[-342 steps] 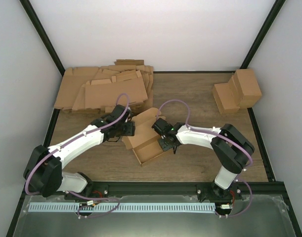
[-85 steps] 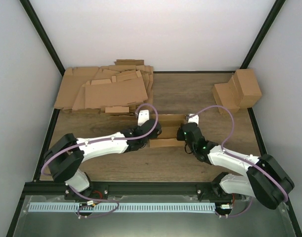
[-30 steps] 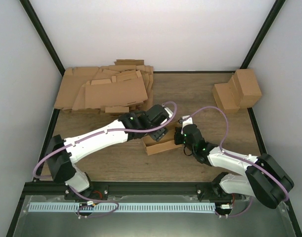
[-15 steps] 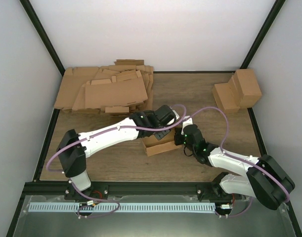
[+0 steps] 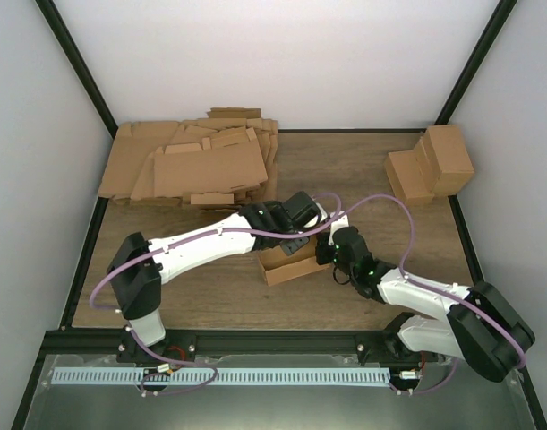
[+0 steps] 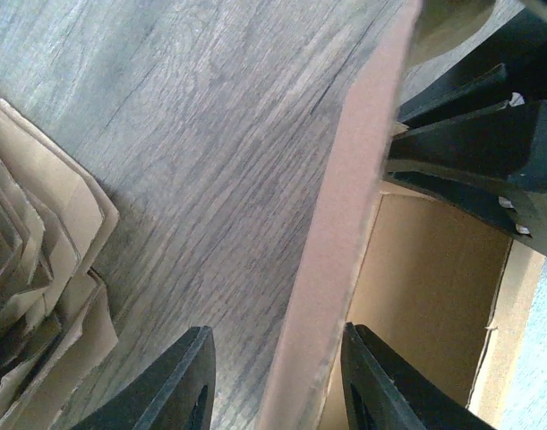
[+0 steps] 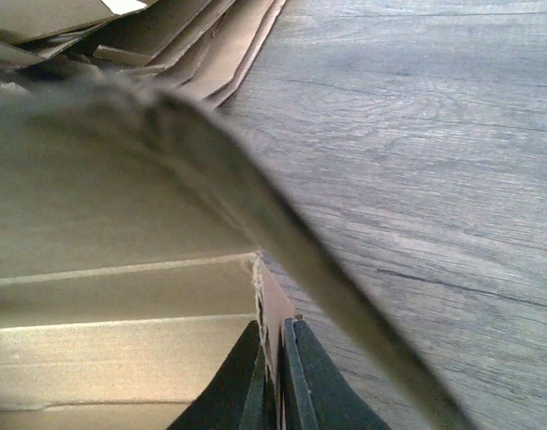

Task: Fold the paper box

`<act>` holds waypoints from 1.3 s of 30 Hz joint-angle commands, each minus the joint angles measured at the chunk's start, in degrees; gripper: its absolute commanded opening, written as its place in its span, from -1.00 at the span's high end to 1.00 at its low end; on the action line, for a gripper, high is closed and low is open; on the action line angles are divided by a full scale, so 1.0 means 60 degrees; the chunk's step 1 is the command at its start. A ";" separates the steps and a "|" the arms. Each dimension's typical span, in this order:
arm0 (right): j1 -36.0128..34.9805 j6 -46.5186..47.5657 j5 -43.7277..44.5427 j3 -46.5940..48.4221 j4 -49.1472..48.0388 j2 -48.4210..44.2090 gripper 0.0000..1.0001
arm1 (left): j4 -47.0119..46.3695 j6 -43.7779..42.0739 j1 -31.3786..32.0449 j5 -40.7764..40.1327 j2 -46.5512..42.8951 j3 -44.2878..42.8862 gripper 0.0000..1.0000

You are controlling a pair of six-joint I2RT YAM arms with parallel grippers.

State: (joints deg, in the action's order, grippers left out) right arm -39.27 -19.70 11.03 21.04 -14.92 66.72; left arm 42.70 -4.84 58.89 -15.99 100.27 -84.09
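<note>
Reaching further right, the left gripper now straddles the paper box's far long wall, jaws half-spread, while the right gripper pinches its right end.

The paper box is sitting mid-worktop. The heap of flat cardboard sheets is lying at its eleven o'clock, and the folded boxes at two o'clock, well apart. The left hand is straddling the box's twelve-o'clock wall, and the right hand is pinching its three-o'clock wall.
</note>
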 commanded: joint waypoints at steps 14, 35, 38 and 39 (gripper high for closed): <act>-0.0104 0.0179 -0.0142 -0.0145 -0.0284 -0.0215 0.80 | -0.0022 -0.0301 -0.0025 0.0193 0.0381 0.0114 0.46; -0.0106 -0.0408 -0.0407 -0.0177 0.0339 -0.0866 0.24 | 0.0369 -0.0295 0.0230 0.0097 0.0615 0.0247 0.92; -0.0106 -0.0667 -0.0509 -0.0195 0.0688 -0.1258 0.09 | 0.0375 -0.0274 0.0294 0.0033 0.0619 0.0246 0.92; -0.0106 -0.0784 -0.0518 -0.0175 0.0974 -0.1393 0.03 | 0.0370 -0.0266 0.0312 0.0021 0.0618 0.0246 0.92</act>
State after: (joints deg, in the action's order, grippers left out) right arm -39.31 -21.76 8.69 19.62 -12.62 61.56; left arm 43.79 -6.57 60.25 -15.20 102.45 -83.24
